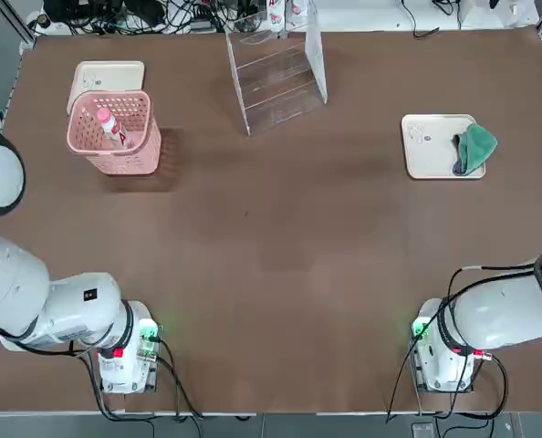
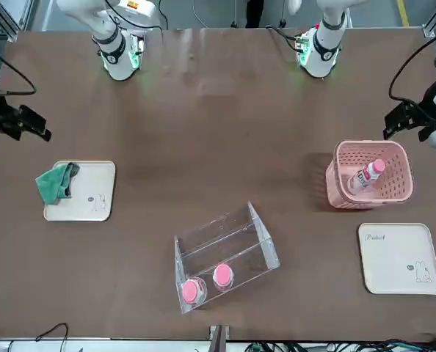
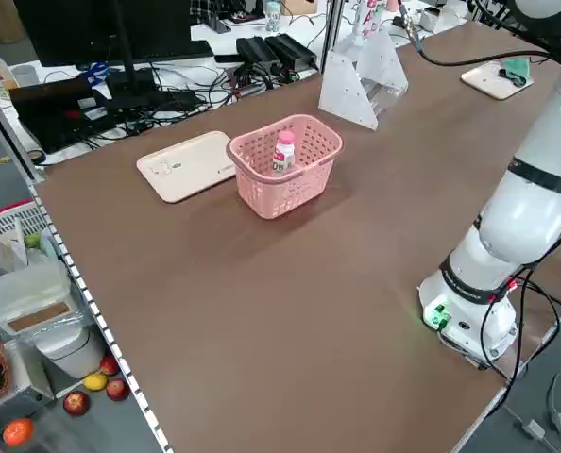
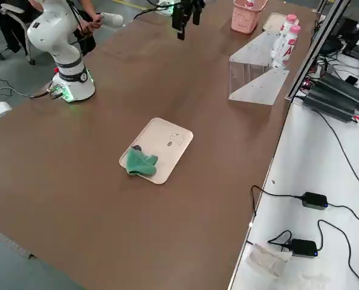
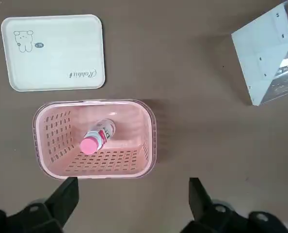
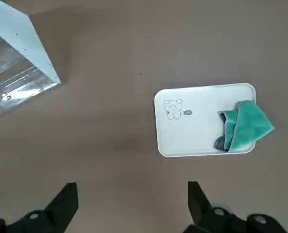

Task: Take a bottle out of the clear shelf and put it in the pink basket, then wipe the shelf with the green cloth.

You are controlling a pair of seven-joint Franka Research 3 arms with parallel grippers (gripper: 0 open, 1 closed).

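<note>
We hold both tools wide and bare, left (image 5: 134, 206) near the basket (image 5: 94, 167) with its bottle (image 5: 99, 137), right (image 6: 133, 208) near the cloth (image 6: 248, 125).

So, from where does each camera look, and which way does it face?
Top: overhead, facing down; both white arms.
Front: across the table, facing the robot; both arms.
Left side: raised, looks diagonally down; one arm.
Right side: same, opposite side; one arm.
Left wrist: above the pink perforated basket; its open black fingers.
Right wrist: above the green cloth; its open black fingers.
Both wrist views share the clear acrylic shelf.
</note>
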